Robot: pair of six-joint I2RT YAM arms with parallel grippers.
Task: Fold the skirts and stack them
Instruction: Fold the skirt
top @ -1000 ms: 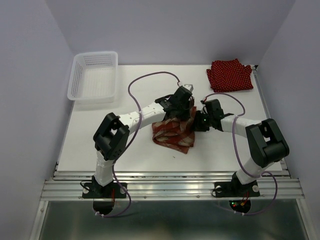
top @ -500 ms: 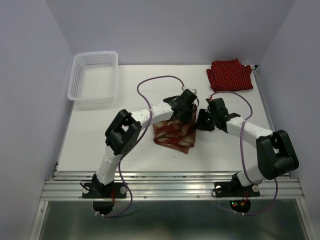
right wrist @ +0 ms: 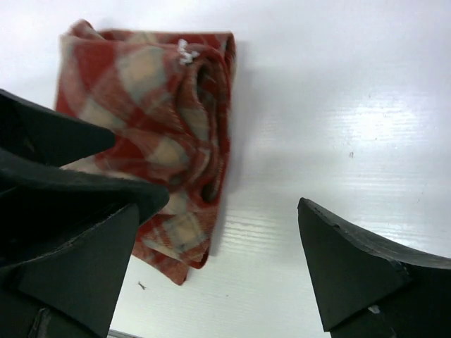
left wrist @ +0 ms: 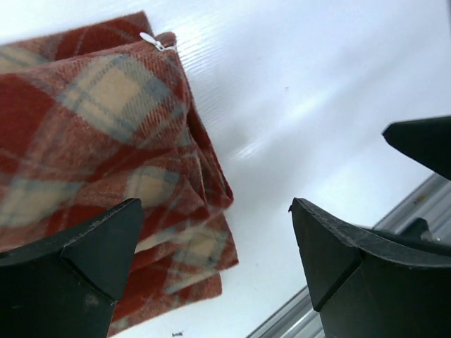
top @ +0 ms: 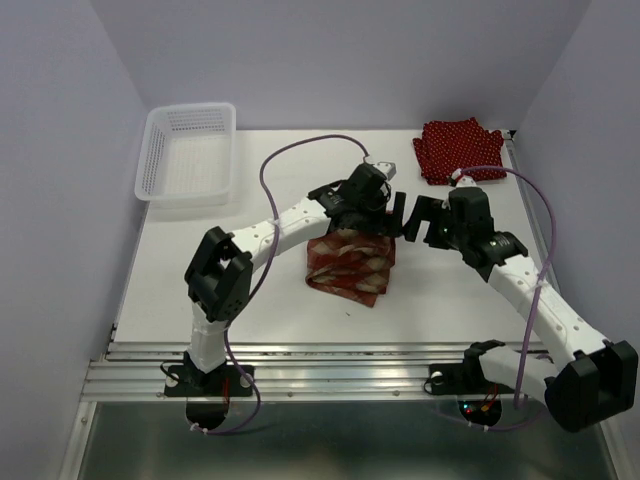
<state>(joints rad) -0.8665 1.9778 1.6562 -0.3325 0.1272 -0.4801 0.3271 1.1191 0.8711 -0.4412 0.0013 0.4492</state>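
Observation:
The plaid skirt (top: 350,265) lies folded in a thick bundle on the white table (top: 200,260); it also shows in the left wrist view (left wrist: 106,127) and the right wrist view (right wrist: 151,105). My left gripper (top: 386,212) (left wrist: 215,211) hovers open over the skirt's right edge, holding nothing. Just to its right, my right gripper (top: 426,222) (right wrist: 217,211) is also open and empty, above bare table beside the bundle. A dark red polka-dot skirt (top: 458,150) lies folded at the far right corner.
A white lattice basket (top: 188,150) stands at the far left corner. The two grippers are close together above the table's middle, and the left gripper's black finger (right wrist: 70,162) shows in the right wrist view. Walls enclose the table on three sides.
Both grippers went from nearly shut on the plaid skirt to wide open and let it go. The right arm lifted and swung away to the right; the skirt stays folded.

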